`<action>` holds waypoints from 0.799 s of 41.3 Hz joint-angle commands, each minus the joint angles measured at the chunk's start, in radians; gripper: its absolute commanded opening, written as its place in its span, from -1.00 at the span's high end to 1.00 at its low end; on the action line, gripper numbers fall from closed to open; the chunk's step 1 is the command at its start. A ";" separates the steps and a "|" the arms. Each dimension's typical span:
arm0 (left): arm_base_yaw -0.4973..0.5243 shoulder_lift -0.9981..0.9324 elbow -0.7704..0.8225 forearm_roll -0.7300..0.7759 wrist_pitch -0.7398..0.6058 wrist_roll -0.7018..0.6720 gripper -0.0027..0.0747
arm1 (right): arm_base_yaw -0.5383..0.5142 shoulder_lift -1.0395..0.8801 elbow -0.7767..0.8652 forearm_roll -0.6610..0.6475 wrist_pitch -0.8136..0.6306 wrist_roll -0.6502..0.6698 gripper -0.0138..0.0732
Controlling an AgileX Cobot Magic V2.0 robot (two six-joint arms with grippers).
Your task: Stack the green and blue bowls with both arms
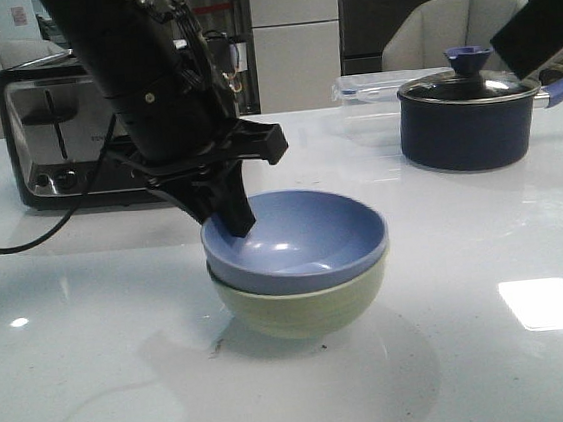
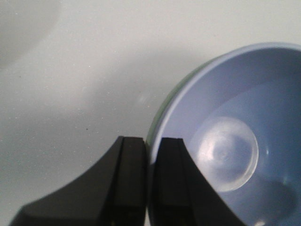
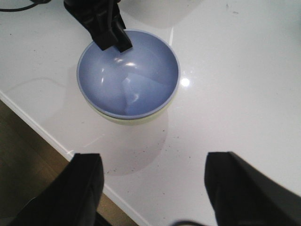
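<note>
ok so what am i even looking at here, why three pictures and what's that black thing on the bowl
It is a two-armed robot at a white table. The front picture looks forward over the table; the other two come from cameras on each wrist. The black thing is the left gripper, shut on the rim of the blue bowl, which sits nested inside the green bowl. The right gripper is open, holds nothing and looks down on the bowls from above. Behind stand a toaster and a dark saucepan with a lid.

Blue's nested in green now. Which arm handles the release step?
Left. Its fingers pinch the blue bowl rim, seated in the green bowl. The right gripper is open, well above, holding nothing.
</note>
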 commanded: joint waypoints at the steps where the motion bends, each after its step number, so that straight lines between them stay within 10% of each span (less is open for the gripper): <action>1: -0.005 -0.052 -0.033 -0.015 -0.030 -0.004 0.26 | 0.003 -0.006 -0.029 -0.001 -0.065 -0.010 -0.60; 7: -0.005 -0.072 -0.033 -0.008 -0.030 -0.004 -0.02 | 0.003 -0.006 -0.029 -0.001 -0.065 -0.010 -0.60; 33: -0.005 -0.616 0.130 0.122 0.028 -0.003 -0.01 | 0.003 -0.006 -0.029 -0.001 -0.065 -0.010 -0.60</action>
